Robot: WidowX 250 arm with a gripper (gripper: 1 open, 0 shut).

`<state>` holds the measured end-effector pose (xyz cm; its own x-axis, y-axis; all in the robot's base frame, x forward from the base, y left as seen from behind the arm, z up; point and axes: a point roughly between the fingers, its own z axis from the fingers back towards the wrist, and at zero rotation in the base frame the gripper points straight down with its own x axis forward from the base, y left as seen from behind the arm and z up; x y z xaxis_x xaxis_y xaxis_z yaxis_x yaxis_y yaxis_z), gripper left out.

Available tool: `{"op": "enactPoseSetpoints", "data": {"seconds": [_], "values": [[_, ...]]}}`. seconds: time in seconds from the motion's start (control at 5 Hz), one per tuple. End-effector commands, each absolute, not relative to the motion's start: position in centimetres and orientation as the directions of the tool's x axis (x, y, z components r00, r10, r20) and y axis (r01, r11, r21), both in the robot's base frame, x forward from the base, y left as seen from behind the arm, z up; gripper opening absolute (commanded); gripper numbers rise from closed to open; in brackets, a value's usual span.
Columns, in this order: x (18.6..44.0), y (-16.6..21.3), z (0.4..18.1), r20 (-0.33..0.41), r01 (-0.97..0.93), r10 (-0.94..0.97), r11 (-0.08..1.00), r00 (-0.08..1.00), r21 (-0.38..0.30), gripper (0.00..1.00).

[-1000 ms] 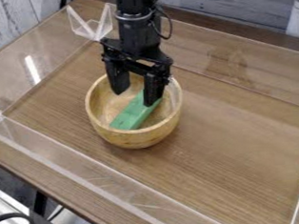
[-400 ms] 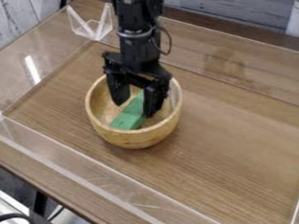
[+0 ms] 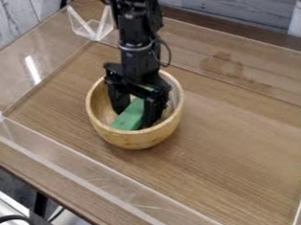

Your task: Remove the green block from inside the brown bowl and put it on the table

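The claw point(image 3: 136, 103) is wide open — it is down in the brown bowl point(image 3: 133, 139), around the green block point(image 3: 129, 117). The bowl sits on the tabletop point(image 3: 238, 128).

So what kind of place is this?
Probably a robotics lab or test station: a black robot gripper reaches into a wooden bowl on a wood-grain tabletop, with loose cables at the lower left.
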<state>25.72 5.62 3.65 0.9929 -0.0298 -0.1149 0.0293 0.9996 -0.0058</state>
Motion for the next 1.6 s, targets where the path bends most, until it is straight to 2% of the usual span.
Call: {"op": "enactPoseSetpoints", "data": {"seconds": [0.0,0.8,1.2,1.4], "values": [[26.3,6.1,3.9,-0.089,0.022,-0.022,1.0,0.996,0.003,0.0],[26.8,5.6,8.0,-0.01,0.005,-0.005,1.0,1.0,-0.025,0.0],[28.1,3.0,12.5,0.069,0.003,0.0,0.999,0.998,-0.054,0.0],[28.1,0.6,13.4,0.08,0.033,-0.026,0.996,0.996,-0.082,0.0]]}}
